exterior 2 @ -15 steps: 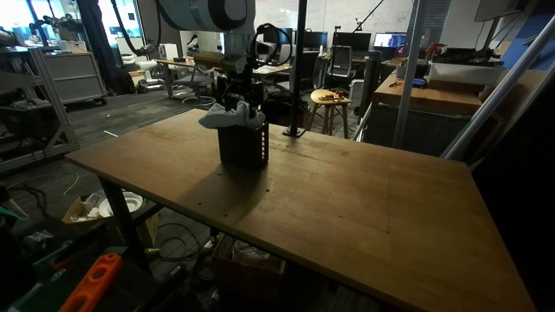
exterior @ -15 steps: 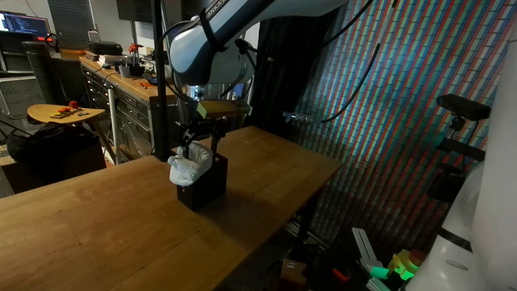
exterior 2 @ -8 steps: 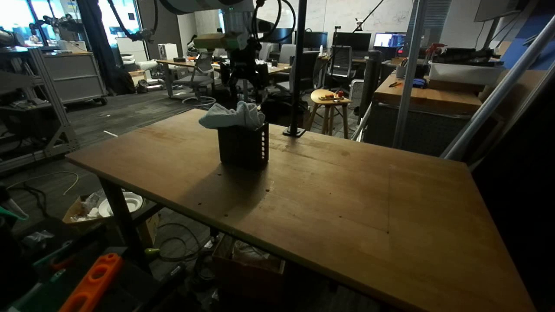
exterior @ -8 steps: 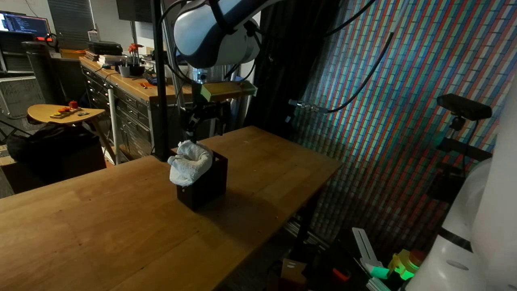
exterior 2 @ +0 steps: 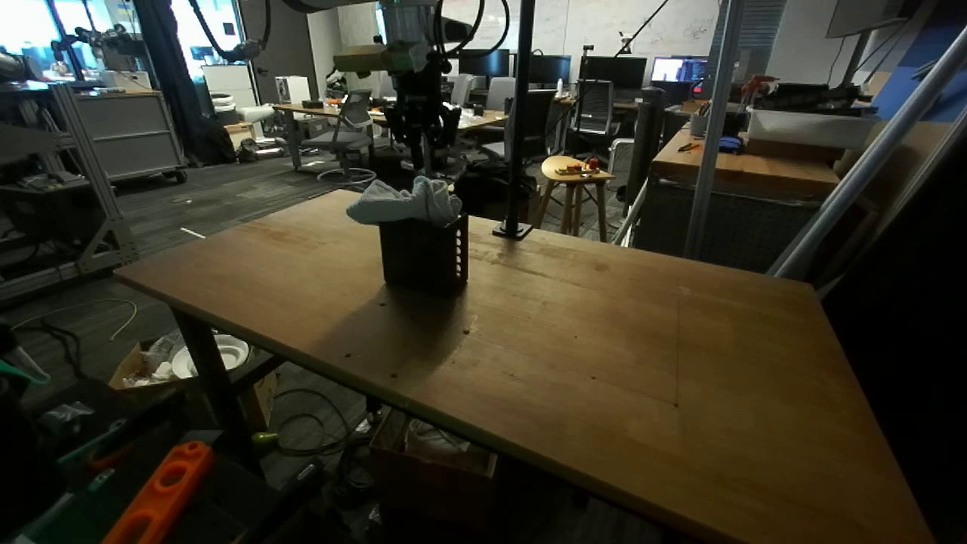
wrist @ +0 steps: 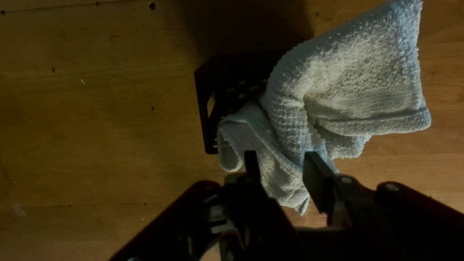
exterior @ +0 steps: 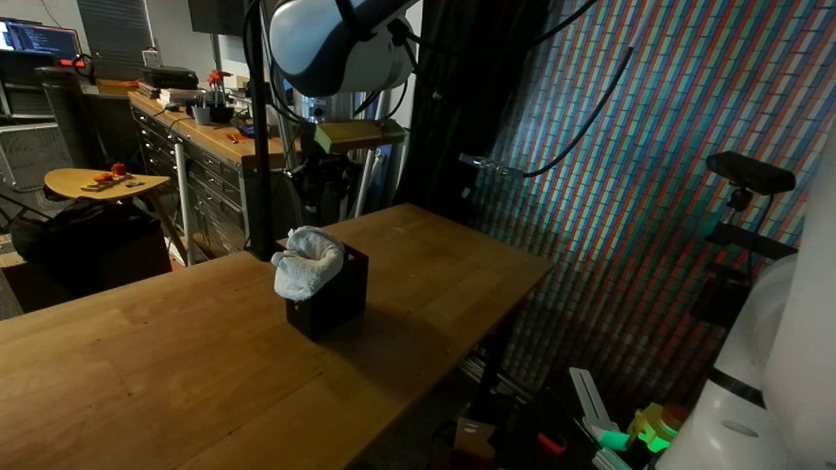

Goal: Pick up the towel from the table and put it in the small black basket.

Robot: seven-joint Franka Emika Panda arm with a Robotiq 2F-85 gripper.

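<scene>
A rumpled pale towel [exterior: 304,275] drapes over the upright black basket [exterior: 339,297] on the table [exterior: 196,365].

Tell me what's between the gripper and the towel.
Nothing but open air: in both exterior views, the gripper hangs just above the towel draped over the small black basket.

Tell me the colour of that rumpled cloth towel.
The towel is pale grey-white, faintly bluish; the wrist view shows it best.
</scene>
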